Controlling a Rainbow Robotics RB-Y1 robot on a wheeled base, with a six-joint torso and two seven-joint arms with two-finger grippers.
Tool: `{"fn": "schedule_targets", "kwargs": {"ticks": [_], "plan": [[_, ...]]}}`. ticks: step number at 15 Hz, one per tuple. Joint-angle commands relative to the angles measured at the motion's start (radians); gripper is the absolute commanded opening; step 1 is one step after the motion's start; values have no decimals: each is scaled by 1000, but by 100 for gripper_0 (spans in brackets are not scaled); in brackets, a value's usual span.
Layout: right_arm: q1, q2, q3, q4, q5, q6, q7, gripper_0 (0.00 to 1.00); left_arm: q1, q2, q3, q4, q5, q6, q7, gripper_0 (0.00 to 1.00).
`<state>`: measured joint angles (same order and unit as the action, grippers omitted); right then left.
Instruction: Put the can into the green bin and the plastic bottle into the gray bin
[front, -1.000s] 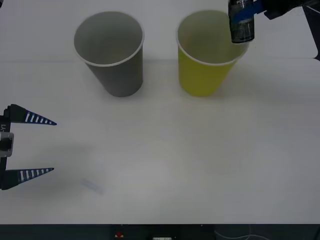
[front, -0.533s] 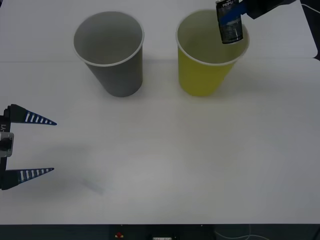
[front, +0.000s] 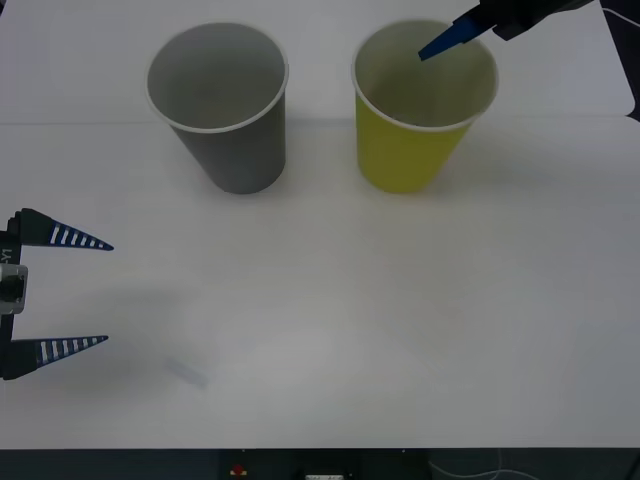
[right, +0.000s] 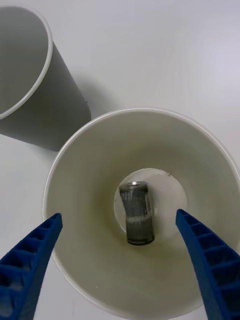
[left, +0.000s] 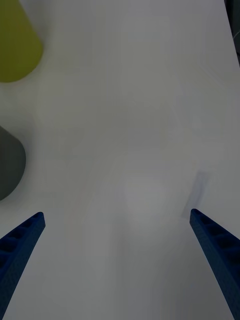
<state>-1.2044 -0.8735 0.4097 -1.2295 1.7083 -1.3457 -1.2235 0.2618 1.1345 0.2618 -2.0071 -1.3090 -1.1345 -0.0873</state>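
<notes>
The green bin (front: 410, 150) stands at the back right of the white table, with the gray bin (front: 235, 140) to its left. My right gripper (front: 440, 45) hovers open over the green bin's mouth. In the right wrist view the right gripper (right: 118, 215) straddles the green bin's pale wall (right: 85, 165), and the can (right: 136, 212) lies on its side on the bottom. The gray bin (right: 30, 100) stands beside it. My left gripper (front: 107, 293) waits open and holding nothing at the table's left edge. The plastic bottle is out of view.
A faint pale streak (front: 185, 372) marks the table near the front left. The left wrist view has bare table between the left gripper (left: 116, 214) fingers, with the green bin (left: 15, 45) and gray bin (left: 9, 162) at its margin.
My right gripper carried the can over the green bin's rim, then opened and let it go. The can has dropped to the bin's bottom. The left arm has not moved.
</notes>
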Motion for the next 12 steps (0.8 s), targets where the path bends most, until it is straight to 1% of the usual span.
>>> {"fn": "schedule_targets", "kwargs": {"ticks": [1, 2, 4, 6, 9, 10, 12], "plan": [[3, -27, -2, -1, -70, 0, 44, 100, 0, 0, 0, 0, 0, 0, 0, 100], [11, -47, -5, -2, -127, 0, 79, 100, 0, 0, 0, 0, 0, 0, 0, 100], [68, -81, -60, -47, -180, 0, 121, 100, 0, 0, 0, 0, 0, 0, 0, 100], [169, -108, -146, -165, -188, 0, 127, 100, 0, 0, 0, 0, 0, 0, 0, 100], [365, -167, -284, -398, -200, 0, 157, 100, 0, 0, 0, 0, 0, 0, 0, 100], [430, -185, -324, -466, -220, 7, 179, 100, 0, 0, 0, 0, 0, 0, 0, 100], [549, -223, -387, -541, -292, 23, 266, 100, 0, 0, 0, 0, 0, 0, 0, 100]]}}
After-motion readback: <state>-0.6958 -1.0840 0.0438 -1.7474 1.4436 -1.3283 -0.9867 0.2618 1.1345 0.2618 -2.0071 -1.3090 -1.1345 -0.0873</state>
